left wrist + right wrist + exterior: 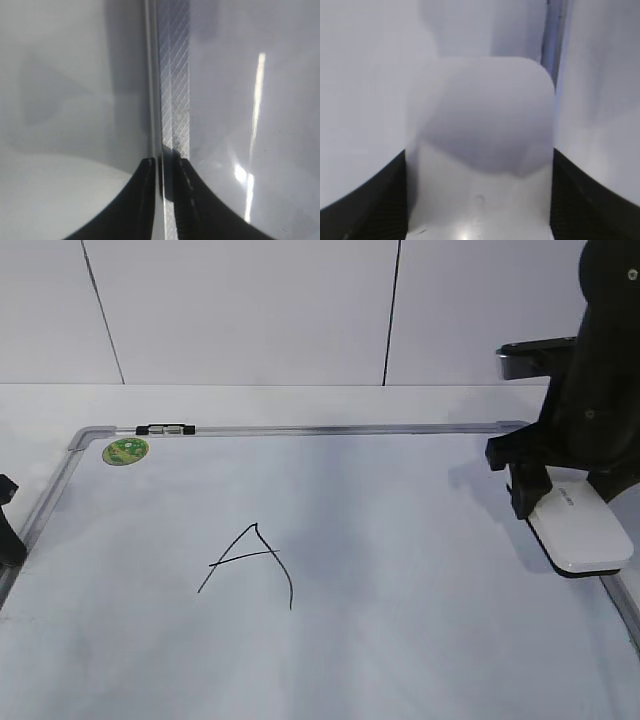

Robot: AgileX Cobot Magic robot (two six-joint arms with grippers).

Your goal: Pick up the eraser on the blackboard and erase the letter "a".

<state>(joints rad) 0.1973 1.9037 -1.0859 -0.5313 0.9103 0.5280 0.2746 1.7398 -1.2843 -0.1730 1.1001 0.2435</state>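
Note:
The white eraser lies at the right edge of the blackboard, dark underside showing at its near end. My right gripper is at its far end. In the right wrist view the eraser fills the gap between the two black fingers of the right gripper, which press on its sides. My left gripper is closed on the board's left edge; in the left wrist view it sits over the board's metal frame. No lowercase "a" is in view.
A capital "A" is drawn left of the board's middle. A black-and-silver marker lies on the top frame rail, with a green round sticker below it. The board rests on a white table before a white wall.

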